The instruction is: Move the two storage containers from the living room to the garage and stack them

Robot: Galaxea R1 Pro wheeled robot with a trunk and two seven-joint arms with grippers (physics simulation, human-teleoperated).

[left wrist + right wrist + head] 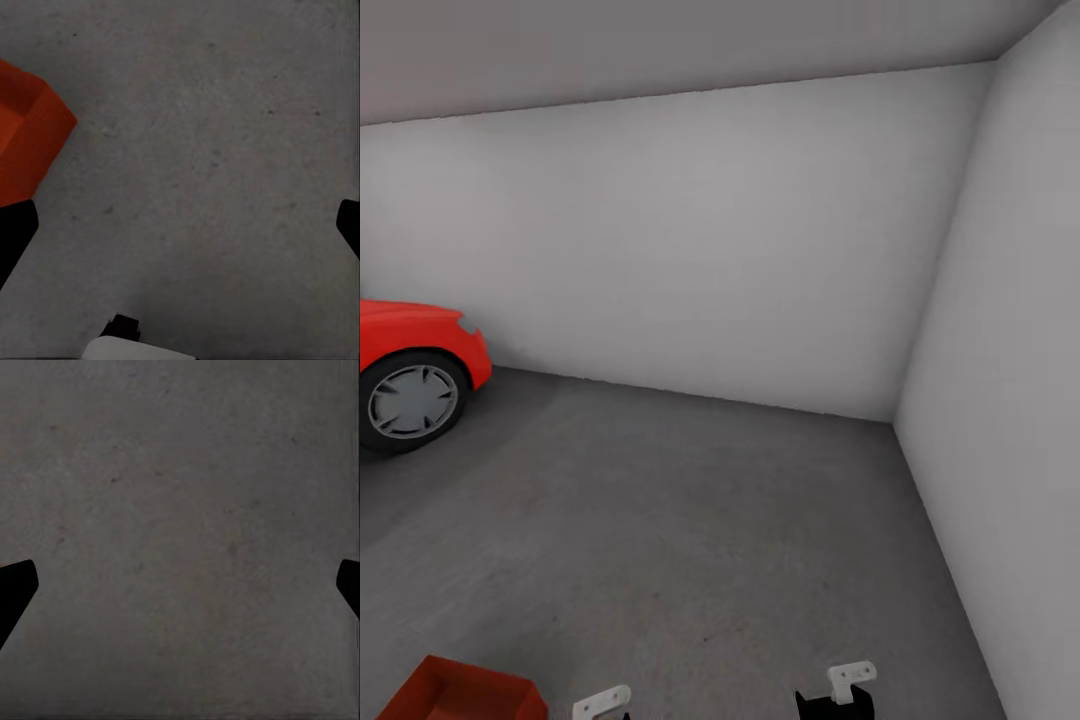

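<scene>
I am in the garage, with its white walls (pixel 690 250) and dark grey concrete floor (pixel 690 520). One orange-red storage container (pixel 460 692) stands open-topped on the floor at the head view's lower left edge. Its corner (pixel 26 142) also appears in the left wrist view, off to one side of my left gripper (pixel 184 229). That gripper is open over bare concrete, fingers wide apart and holding nothing. My right gripper (pixel 184 589) is open too, above bare floor (pixel 180 510). The other container and the living room are out of view.
A glossy red car (pixel 415 370) is parked at the left, its front wheel and nose in view. The back wall meets the right wall in a corner (pixel 900 415). White wrist brackets (pixel 852 680) of my arms poke in at the bottom.
</scene>
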